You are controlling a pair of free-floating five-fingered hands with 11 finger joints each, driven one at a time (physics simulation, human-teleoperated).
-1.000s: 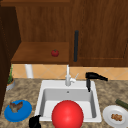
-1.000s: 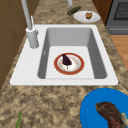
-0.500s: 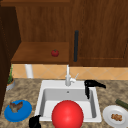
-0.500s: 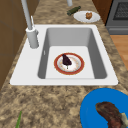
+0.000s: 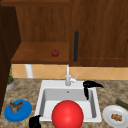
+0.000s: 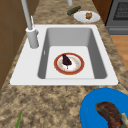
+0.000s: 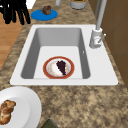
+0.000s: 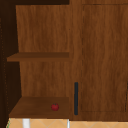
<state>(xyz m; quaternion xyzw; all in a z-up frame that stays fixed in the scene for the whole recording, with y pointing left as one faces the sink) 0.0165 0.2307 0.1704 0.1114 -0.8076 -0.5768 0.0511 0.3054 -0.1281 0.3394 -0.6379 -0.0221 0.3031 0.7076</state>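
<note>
Over the sink's point(image 5: 45, 85) right rear corner, the right hand point(image 5: 89, 86) hangs released; the left hand point(image 7: 13, 11) dangles slack by the blue plate point(image 7: 37, 15). A careless dip could tip the red-rimmed plate point(image 6: 56, 64) on the sink floor, spilling its dark wedge point(image 6: 66, 60), whose long axis and tip point toward the sink's right side.

The speckled brown counter point(image 5: 27, 91) surrounds a white sink point(image 5: 50, 85). On it, left of the sink, lies a blue plate point(image 5: 18, 111) with brown food; to the right sit a white plate point(image 5: 111, 115) with a pastry and a green vegetable point(image 5: 122, 103). Above, a wooden shelf point(image 5: 37, 53) carries a red apple point(image 5: 55, 53).
</note>
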